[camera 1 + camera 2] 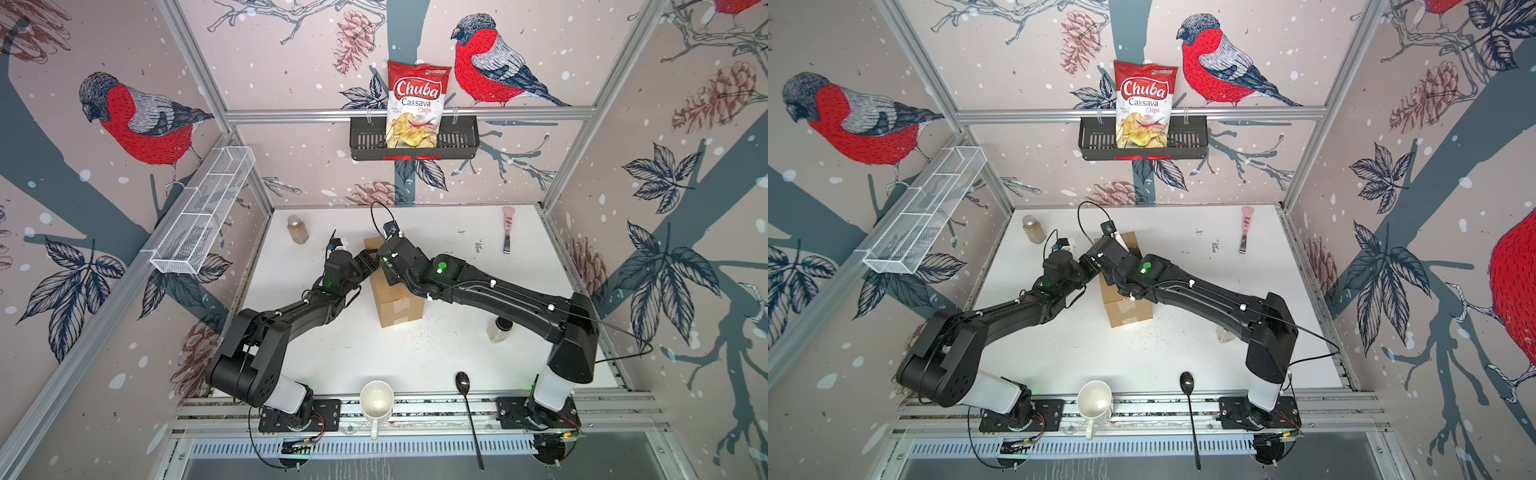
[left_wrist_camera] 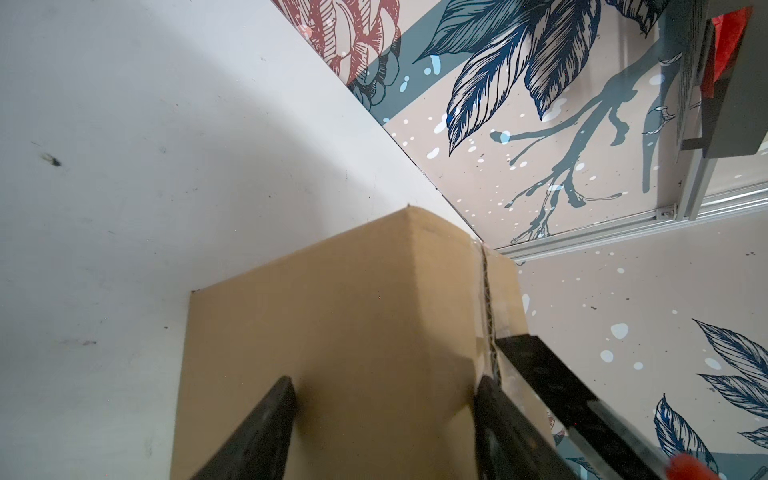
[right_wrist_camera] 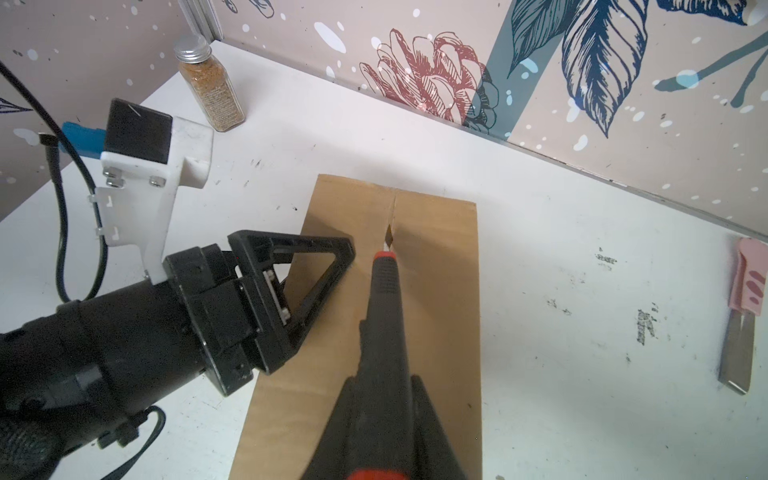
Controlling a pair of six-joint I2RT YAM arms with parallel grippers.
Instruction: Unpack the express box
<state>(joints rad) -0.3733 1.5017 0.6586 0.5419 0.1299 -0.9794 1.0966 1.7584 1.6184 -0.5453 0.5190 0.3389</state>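
Slitting seam (image 3: 392, 208) of express box (image 1: 399, 299) — cutter (image 3: 384, 282) pinched in right hand (image 3: 384, 365) | left hand (image 2: 382, 386) spread against box | unopened — nothing out

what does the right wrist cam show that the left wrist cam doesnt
Only right wrist: the spice jar and the pink-handled tool. Only left wrist: the box's side face and the black basket. Both: the box, the cutter along its top seam, the left fingers and the white table.
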